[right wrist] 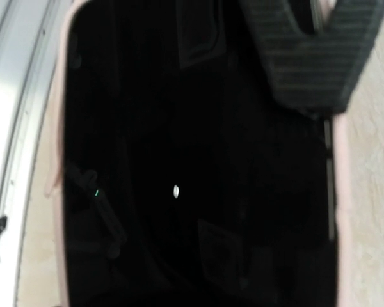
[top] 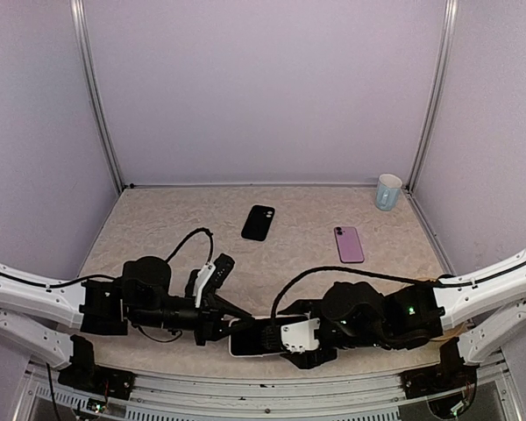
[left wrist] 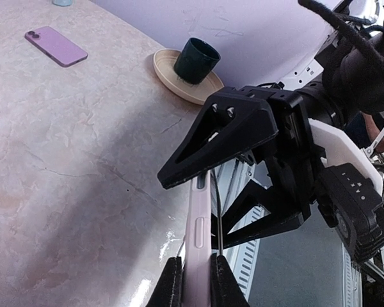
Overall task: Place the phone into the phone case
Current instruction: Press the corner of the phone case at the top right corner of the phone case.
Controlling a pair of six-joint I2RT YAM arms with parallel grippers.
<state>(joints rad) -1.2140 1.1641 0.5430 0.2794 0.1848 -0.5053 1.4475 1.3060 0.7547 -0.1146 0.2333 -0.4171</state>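
Pinching the pink-edged phone [left wrist: 197, 211] by its thin side, the left gripper [left wrist: 197, 272] is holding it right at the near edge of the counter [left wrist: 64, 160]. The right gripper [top: 280, 339] is standing wide, most likely clamping the phone across its width. Whether that pink rim is the case, I cannot tell. Pushing off-centre is risking the phone twisting out of the narrow pinch and dropping off the edge
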